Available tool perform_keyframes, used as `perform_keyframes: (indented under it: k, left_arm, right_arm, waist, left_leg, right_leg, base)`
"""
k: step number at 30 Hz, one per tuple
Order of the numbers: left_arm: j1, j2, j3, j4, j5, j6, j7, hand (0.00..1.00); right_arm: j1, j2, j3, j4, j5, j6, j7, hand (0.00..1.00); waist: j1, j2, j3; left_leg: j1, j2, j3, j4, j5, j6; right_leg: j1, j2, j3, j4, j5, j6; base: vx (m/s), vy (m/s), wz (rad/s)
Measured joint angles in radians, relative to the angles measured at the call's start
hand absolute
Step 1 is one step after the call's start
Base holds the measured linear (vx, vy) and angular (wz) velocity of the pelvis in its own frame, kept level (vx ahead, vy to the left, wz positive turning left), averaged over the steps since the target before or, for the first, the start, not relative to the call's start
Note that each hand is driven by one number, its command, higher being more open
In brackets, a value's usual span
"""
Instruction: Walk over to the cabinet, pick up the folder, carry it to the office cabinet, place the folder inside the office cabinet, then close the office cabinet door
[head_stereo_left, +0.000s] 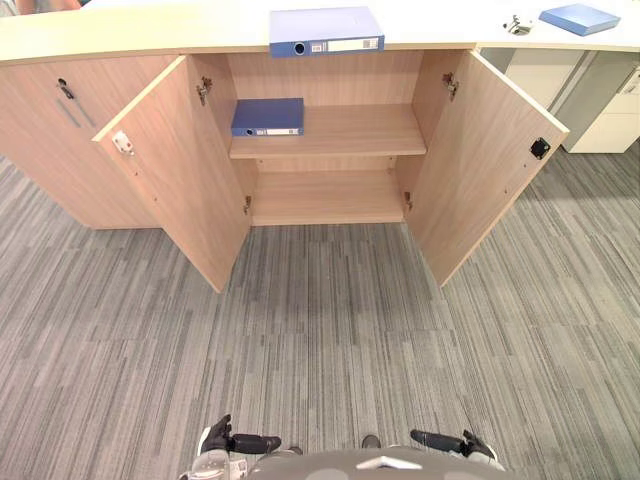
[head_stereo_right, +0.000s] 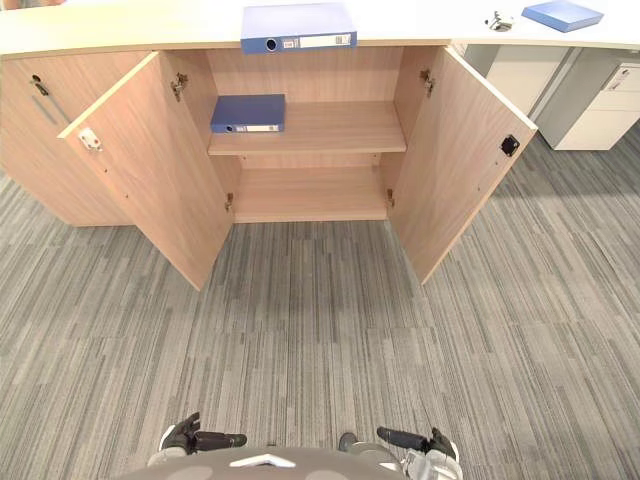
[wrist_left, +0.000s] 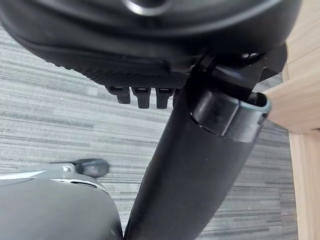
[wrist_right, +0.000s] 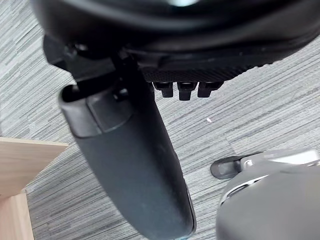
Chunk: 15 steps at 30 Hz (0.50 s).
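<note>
A blue folder (head_stereo_left: 325, 31) lies flat on the wooden countertop (head_stereo_left: 130, 35), right above the open cabinet. A second blue folder (head_stereo_left: 268, 116) lies on the left end of the cabinet's upper shelf (head_stereo_left: 350, 132). Both cabinet doors stand wide open, the left door (head_stereo_left: 180, 170) and the right door (head_stereo_left: 485, 160) swung out over the carpet. My left hand (head_stereo_left: 240, 442) and right hand (head_stereo_left: 450, 442) hang low near my body, far from the cabinet. Both are open and hold nothing. My left thumb (wrist_left: 200, 165) and right thumb (wrist_right: 130, 165) stick out over the carpet.
Another blue folder (head_stereo_left: 579, 18) and a small metal object (head_stereo_left: 517, 24) lie on the counter at the far right. A white drawer unit (head_stereo_left: 610, 110) stands behind the right door. Grey striped carpet (head_stereo_left: 320, 330) stretches between me and the cabinet. The lower shelf (head_stereo_left: 325, 200) is bare.
</note>
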Motion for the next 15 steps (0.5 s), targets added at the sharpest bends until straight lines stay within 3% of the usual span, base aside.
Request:
perform_keyframes:
  k: [15]
  left_arm:
    - [-0.002,0.001,-0.002,0.0,0.006,-0.001,-0.003,1.0]
  right_arm:
    - [-0.043,0.028,0.003,0.001,-0.039,0.001,0.004,1.0]
  waist:
    - [-0.001,-0.002,0.014]
  left_leg:
    - [0.024,-0.004,0.0,-0.037,0.022,-0.002]
  right_leg:
    - [0.019,-0.002,-0.019,-0.018,0.002,0.006]
  base:
    - [-0.03,-0.006,0.01]
